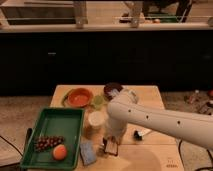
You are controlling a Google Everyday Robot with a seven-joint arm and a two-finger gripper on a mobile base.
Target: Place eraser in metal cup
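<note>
The eraser point(88, 152), a small flat blue-grey block, lies on the wooden table point(150, 155) near the front edge, just right of the green tray. My gripper point(110, 147) points down at the table just right of the eraser, close beside it. The white arm point(160, 120) reaches in from the right. A dark round cup point(112, 89), which looks like the metal cup, stands at the back of the table, partly hidden behind my arm.
A green tray point(52, 125) at the left holds grapes point(48, 143) and an orange fruit point(60, 152). An orange bowl point(79, 97), a green cup point(97, 101) and a white cup point(96, 119) stand mid-table. A small white and black object point(141, 133) lies right of the gripper.
</note>
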